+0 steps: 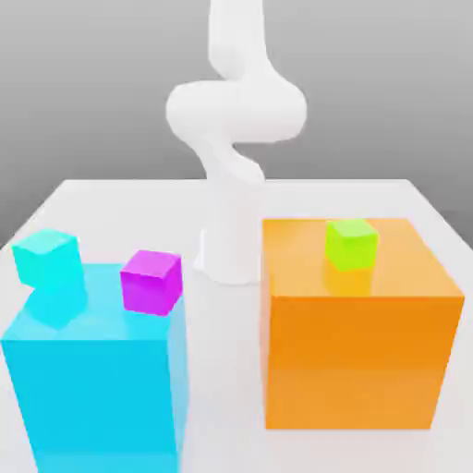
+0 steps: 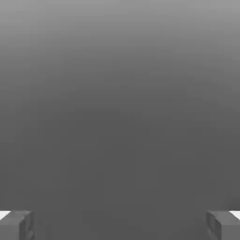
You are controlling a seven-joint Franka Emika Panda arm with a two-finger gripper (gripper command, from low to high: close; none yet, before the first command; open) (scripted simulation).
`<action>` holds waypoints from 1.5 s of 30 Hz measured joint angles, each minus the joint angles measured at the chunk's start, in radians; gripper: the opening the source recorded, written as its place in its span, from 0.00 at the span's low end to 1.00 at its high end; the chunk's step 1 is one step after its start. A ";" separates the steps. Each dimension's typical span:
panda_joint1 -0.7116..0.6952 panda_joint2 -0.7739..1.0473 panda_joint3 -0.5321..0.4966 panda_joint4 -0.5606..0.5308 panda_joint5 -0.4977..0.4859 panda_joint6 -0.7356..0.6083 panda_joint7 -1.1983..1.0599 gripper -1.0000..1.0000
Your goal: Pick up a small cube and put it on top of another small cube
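Note:
A small green cube (image 1: 351,243) sits on top of a big orange block (image 1: 360,342) on the exterior view's right. A small magenta cube (image 1: 150,282) and a small cyan cube (image 1: 46,258) rest on a big cyan block (image 1: 97,379) on the exterior view's left. The white arm (image 1: 236,120) rises behind the blocks, its upper part out of frame. In the hand view my gripper (image 2: 120,225) is open, its two grey fingertips (image 2: 18,225) far apart with nothing between them, facing plain grey background.
The blocks stand on a white table (image 1: 222,406). The arm's base (image 1: 228,249) stands between and behind the two big blocks. A gap of table separates the cyan and orange blocks.

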 joint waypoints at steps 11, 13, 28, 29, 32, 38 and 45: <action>-0.078 0.380 -0.457 -0.194 0.178 0.223 -0.250 0.50; -0.097 0.451 -0.537 -0.229 0.221 0.263 -0.304 0.50; -0.288 0.942 -0.508 -0.403 0.415 0.555 -0.541 0.50; -0.320 0.965 -0.466 -0.395 0.461 0.568 -0.576 0.50; -0.424 1.033 -0.335 -0.371 0.584 0.609 -0.670 0.50; -0.490 1.075 -0.253 -0.355 0.660 0.635 -0.728 0.00; -0.395 1.005 -0.376 -0.381 0.527 0.594 -0.627 0.00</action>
